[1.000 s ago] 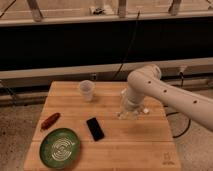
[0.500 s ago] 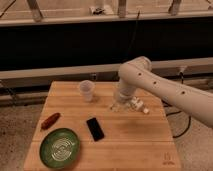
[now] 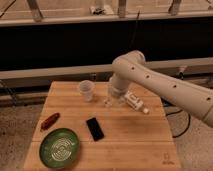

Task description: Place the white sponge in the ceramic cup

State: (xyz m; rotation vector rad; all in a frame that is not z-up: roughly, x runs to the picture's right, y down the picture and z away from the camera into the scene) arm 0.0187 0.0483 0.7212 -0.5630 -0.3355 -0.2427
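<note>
The ceramic cup stands upright at the back left of the wooden table. My gripper hangs well above the table, just right of the cup and apart from it. It is shut on a small whitish piece, the white sponge, which shows only partly at its tip. The arm reaches in from the right.
A white bottle-like object with a small tip lies just right of the gripper. A black phone lies in the middle. A green patterned plate sits at the front left, with a reddish-brown object behind it.
My gripper has moved left and slightly back, away from the white bottle-like object and toward the cup. Nothing on the table has moved.
</note>
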